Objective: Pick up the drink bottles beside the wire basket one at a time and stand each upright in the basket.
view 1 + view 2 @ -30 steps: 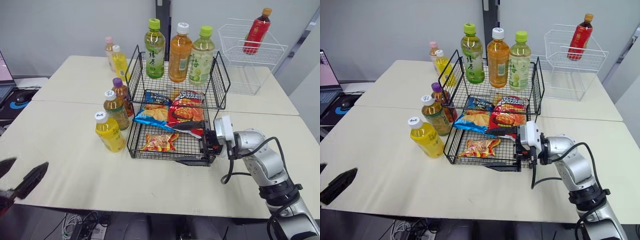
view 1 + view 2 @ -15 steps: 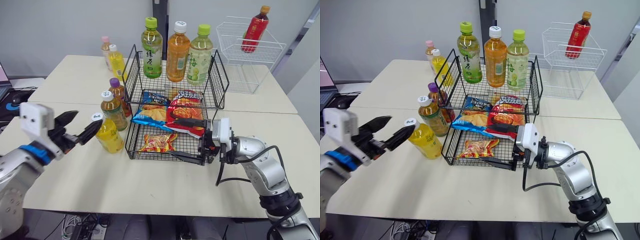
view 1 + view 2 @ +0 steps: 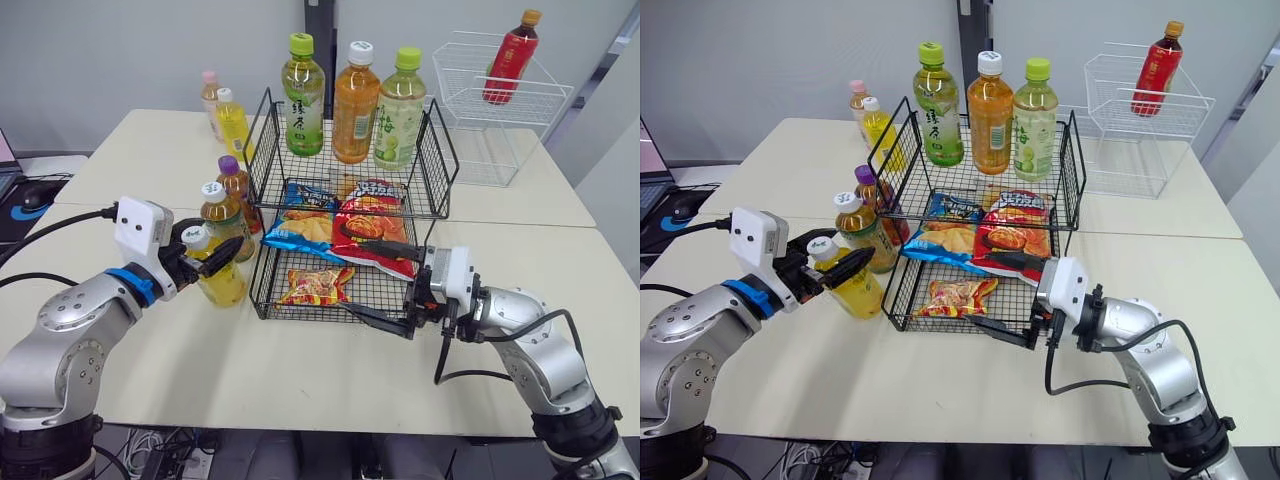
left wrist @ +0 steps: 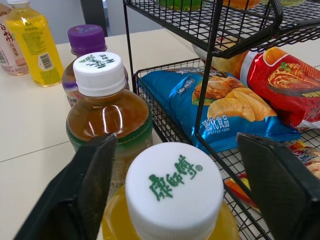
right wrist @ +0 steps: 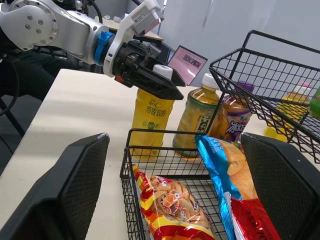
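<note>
Left tool (image 3: 207,250) is sitting right at the neck of the yellow bottle (image 3: 220,283), centre-left of the head views. It's open, one black finger on each side of the white cap (image 4: 174,187). In the left wrist view there's a clear gap on both sides, so it's got nothing gripped. That bottle stands upright on the table (image 3: 300,370), just beside the left wall of the black wire basket (image 3: 443,165).

Right behind it there's a brown tea bottle (image 3: 225,218), then a purple-capped one (image 3: 238,185). Further back, toward the upper left, are a small yellow bottle (image 3: 232,120) and a pink-capped one (image 3: 210,100). All are upright and outside the basket.

Three bottles already stand on the basket's top tier, upper middle of the frame: green (image 3: 303,85), orange (image 3: 353,95) and pale green (image 3: 400,100). Under them are a blue chip bag (image 3: 300,225) and a red bag (image 3: 375,225), plus a small snack bag (image 3: 318,285) on the bottom tier.

Right tool (image 3: 375,280) is spread wide at the basket's front right corner, lower middle of the frame, and holds nothing. Its upper finger is in front of the red bag, can't tell if it touches.

Upper right there's a white wire basket (image 3: 545,100) with a red bottle (image 3: 510,60) in it.
</note>
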You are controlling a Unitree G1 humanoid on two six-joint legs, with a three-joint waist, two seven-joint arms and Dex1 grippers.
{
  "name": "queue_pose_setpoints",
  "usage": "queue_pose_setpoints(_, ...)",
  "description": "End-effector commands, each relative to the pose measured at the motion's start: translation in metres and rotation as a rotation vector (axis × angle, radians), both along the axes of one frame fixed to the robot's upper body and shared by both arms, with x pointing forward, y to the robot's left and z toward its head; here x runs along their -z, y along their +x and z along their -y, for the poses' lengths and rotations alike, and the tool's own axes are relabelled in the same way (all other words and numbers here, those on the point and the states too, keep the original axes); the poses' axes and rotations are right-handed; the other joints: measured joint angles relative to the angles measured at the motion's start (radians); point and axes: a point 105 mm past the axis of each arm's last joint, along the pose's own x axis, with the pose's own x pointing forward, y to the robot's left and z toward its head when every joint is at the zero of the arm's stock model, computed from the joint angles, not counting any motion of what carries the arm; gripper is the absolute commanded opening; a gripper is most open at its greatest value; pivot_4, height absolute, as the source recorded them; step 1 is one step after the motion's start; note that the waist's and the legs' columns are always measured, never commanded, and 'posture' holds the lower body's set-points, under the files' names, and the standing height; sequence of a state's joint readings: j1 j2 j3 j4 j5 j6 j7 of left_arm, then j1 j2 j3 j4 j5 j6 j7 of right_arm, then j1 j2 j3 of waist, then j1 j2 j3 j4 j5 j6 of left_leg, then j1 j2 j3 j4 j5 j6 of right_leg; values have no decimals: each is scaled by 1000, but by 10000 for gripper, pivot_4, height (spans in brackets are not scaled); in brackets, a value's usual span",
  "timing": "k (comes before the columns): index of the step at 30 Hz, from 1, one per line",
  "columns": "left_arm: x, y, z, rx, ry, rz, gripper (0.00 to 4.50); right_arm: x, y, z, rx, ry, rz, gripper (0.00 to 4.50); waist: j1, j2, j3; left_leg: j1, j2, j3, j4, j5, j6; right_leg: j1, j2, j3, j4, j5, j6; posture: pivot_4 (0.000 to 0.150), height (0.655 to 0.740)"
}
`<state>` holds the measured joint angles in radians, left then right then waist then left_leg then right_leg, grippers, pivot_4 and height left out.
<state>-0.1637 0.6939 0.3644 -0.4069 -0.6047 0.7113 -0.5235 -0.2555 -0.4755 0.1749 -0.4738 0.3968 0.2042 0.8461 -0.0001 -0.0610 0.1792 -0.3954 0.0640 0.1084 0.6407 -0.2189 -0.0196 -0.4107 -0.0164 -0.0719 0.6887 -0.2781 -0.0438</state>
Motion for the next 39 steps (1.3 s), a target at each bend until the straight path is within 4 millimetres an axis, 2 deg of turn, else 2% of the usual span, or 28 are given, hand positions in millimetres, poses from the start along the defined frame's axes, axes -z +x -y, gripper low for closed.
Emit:
queue_pose_setpoints(1,-6,-2,-3,-6,11,24,26450,-15,-5,3,7,17,56,45000,0,0,0,0,0,0,0,0,0,0,0,0,0,0,0,1500,7400)
queue_pose_setpoints(5,0,-5,-7,-21,13,0,14362,-16,-4,3,8,13,56,45000,0,0,0,0,0,0,-1,0,0,0,0,0,-1,0,0,1500,7400)
queue_pose_setpoints(10,4,-9,-9,-23,14,-7,13871,-15,-5,3,-3,9,52,45000,-2,0,0,1,0,0,-3,0,0,0,0,0,-2,0,0,1500,7400)
queue_pose_setpoints(12,-2,-12,-9,-10,19,18,13871,-15,-5,2,-7,10,53,45000,-3,0,0,1,0,1,-5,0,0,0,0,0,-4,0,0,1500,7400)
queue_pose_setpoints(19,-66,-30,-24,62,-29,114,13871,-23,0,-2,-15,59,84,45000,-2,-1,1,-3,0,0,-9,0,0,-4,1,0,-8,0,0,1500,7400)
queue_pose_setpoints(24,-109,-57,-30,200,-141,74,13871,-34,5,-4,-10,126,139,45000,-2,-1,1,-5,-1,1,-9,0,0,-5,1,-1,-9,0,0,1500,7400)
queue_pose_setpoints(28,-152,-75,-30,287,-178,92,13871,-47,9,-4,1,181,197,45000,-2,-3,2,-4,0,0,-9,0,-1,-5,0,-2,-8,0,1,1500,7400)
queue_pose_setpoints(31,-179,-81,-21,344,-154,140,13871,-55,10,-3,18,215,238,45000,-2,-3,2,-4,-1,-1,-9,1,-1,-4,0,-2,-8,0,1,1500,7400)
queue_pose_setpoints(33,-187,-82,-17,360,-152,154,13871,-56,10,-3,23,223,250,45000,-1,-3,2,-4,-1,0,-9,0,-1,-3,0,-1,-8,0,1,1500,7400)
queue_pose_setpoints(36,-231,-82,11,493,-206,306,13871,-63,12,0,93,264,295,45000,10,-6,3,-5,-1,-3,-8,1,-1,-3,0,-4,-8,0,1,1500,7400)
queue_pose_setpoints(37,-242,-80,19,524,-219,340,13871,-65,13,2,122,274,311,45000,11,-6,2,-5,-1,-4,-7,1,-2,-3,1,-4,-8,0,0,1500,7400)
queue_pose_setpoints(39,-251,-70,30,546,-218,363,13871,-66,14,4,162,282,328,45000,13,-6,3,-5,-1,-4,-6,1,-2,-1,0,-4,-8,0,1,1500,7400)
